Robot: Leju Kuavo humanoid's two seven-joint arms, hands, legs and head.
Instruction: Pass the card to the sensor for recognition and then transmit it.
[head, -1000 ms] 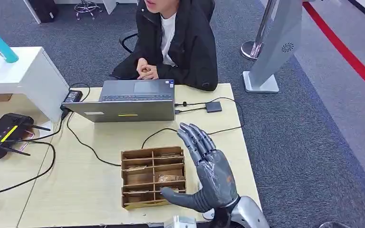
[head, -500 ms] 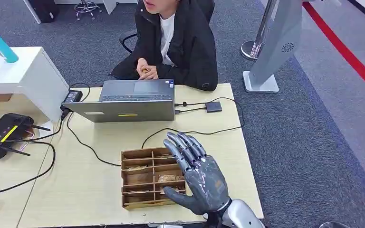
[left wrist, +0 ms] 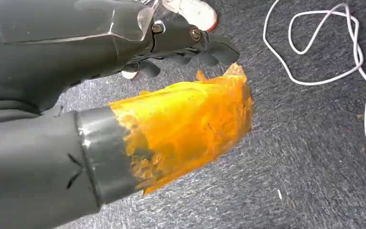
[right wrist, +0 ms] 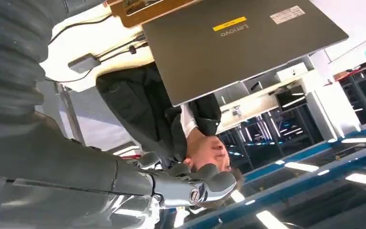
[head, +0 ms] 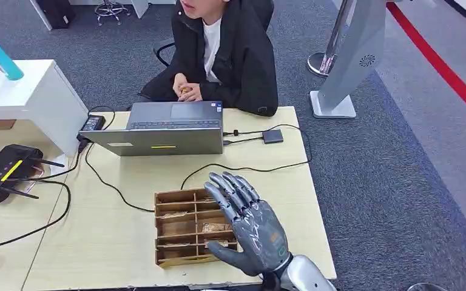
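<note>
The pale wooden surface carries a laptop and a compartmented wooden tray. The right robot hand hovers spread over it, holding nothing. The card lies in a middle slot — likely thin, light, stiff — best pinched by an edge.

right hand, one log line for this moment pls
right hand: open, over card box | left hand: hanging, empty | card: not picked
</note>
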